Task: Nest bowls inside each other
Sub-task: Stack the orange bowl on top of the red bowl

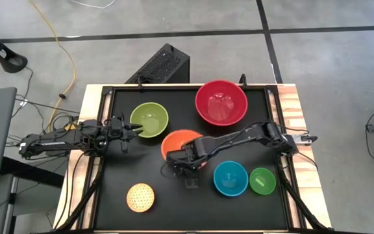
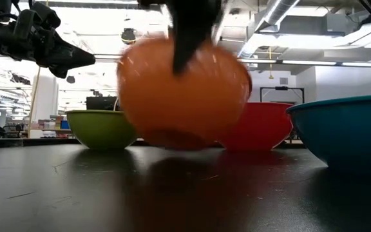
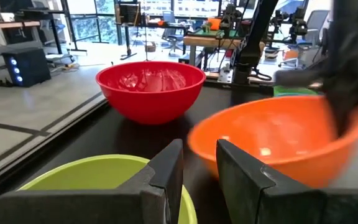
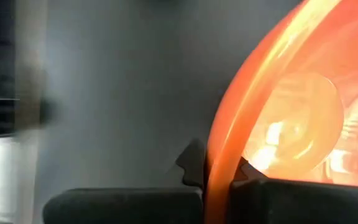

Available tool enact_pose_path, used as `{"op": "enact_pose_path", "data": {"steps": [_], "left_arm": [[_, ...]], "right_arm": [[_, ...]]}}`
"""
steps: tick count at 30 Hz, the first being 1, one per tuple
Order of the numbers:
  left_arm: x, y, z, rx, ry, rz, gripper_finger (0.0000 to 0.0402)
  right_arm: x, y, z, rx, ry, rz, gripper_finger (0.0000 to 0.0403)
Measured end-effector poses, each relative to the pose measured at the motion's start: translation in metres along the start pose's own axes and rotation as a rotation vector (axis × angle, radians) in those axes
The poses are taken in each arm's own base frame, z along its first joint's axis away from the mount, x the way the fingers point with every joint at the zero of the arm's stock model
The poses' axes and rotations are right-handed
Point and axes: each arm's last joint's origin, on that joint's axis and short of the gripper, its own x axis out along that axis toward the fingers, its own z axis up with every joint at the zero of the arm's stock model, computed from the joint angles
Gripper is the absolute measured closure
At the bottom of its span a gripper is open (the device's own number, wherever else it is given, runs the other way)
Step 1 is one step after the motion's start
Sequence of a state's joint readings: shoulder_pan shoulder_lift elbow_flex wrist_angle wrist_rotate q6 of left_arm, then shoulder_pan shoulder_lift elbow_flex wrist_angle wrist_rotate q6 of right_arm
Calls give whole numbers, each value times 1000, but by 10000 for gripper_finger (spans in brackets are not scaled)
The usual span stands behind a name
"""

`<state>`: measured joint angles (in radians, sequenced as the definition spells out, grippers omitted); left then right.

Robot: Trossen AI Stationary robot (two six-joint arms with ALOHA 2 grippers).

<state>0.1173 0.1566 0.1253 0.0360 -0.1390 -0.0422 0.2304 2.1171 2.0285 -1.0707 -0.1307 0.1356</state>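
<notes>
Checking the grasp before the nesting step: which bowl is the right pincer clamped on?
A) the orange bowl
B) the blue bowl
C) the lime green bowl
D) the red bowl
A: the right pincer is shut on the rim of the orange bowl, which the low view shows tilted and raised off the table.

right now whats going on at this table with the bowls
The right end effector is shut on the rim of the orange bowl near the middle of the table, and the bowl looks tilted, lifted clear of the surface. The left end effector hovers at the lime green bowl without gripping it. The red bowl, blue bowl, small green bowl and pale yellow bowl sit apart; nothing is nested.
</notes>
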Motion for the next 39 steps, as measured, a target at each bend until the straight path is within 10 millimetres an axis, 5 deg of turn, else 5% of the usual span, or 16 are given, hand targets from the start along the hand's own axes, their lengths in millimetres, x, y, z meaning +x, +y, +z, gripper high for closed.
{"op": "enact_pose_path", "data": {"steps": [5,9,14,19,24,33,39], "left_arm": [[0,0,0,0,0,0,315],[0,0,0,0,0,0,315],[0,0,0,0,0,0,315],[0,0,0,-5,0,0,315],[0,0,0,-7,0,0,315],[0,0,0,-24,1,0,315],[0,0,0,-26,0,0,315]], "right_arm": [[-64,10,12,-78,-137,40,387],[-113,8,-1,-62,-136,-120,387],[-165,-11,-32,34,-93,-355,387],[-193,-41,-50,139,-101,-490,387],[-192,-83,-69,226,-32,-547,387],[-144,-152,-109,327,-39,-515,387],[-113,-177,-130,391,-2,-486,387]]}}
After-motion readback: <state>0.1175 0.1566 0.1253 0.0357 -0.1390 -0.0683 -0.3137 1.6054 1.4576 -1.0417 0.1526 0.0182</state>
